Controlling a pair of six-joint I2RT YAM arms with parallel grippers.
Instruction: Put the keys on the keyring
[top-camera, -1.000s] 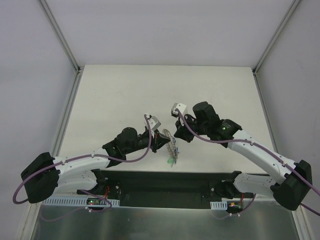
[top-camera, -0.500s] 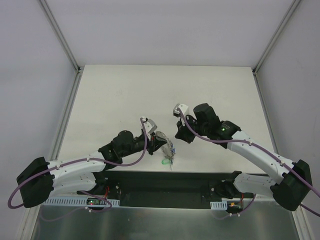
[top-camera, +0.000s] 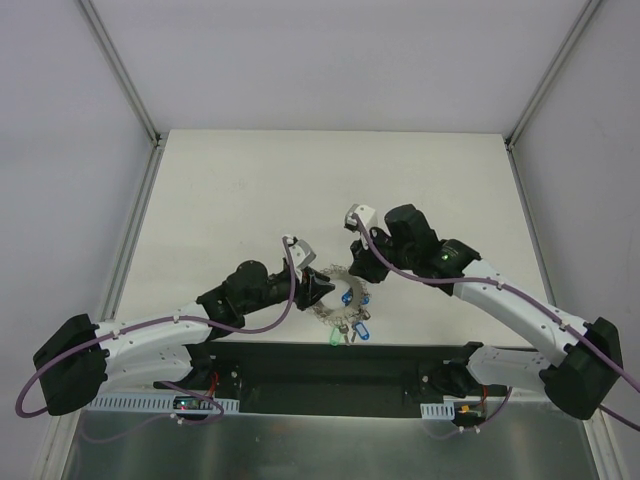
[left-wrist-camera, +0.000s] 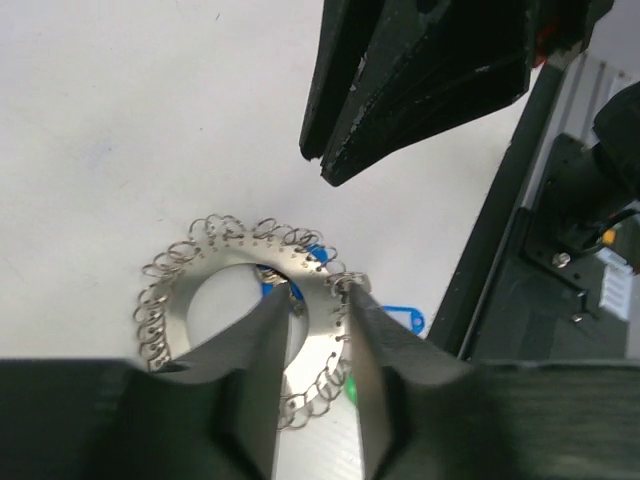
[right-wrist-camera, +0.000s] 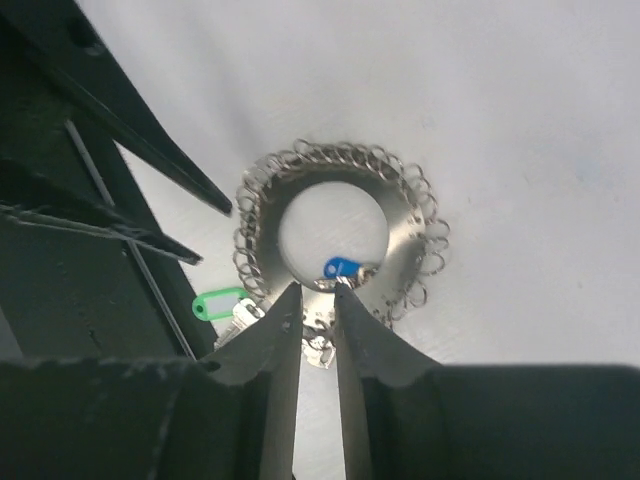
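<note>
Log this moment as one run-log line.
keyring flat on table | keys at its near edge | left gripper over ring, slightly open | right gripper over ring, slightly open

Keyring (top-camera: 340, 297) and keys (top-camera: 352, 325) on white table (top-camera: 240, 190)

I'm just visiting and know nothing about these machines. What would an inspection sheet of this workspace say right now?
Surface: white table, bare apart from the job's things.
Job's things: keyring flat on the table; blue-tagged keys and a green tag at its near edge.
Clutter: nothing seen.
Grippers: left gripper and right gripper both over the keyring, jaws narrowly apart.
Cables: purple cable along each arm.
Surroundings: plain white walls.
</note>
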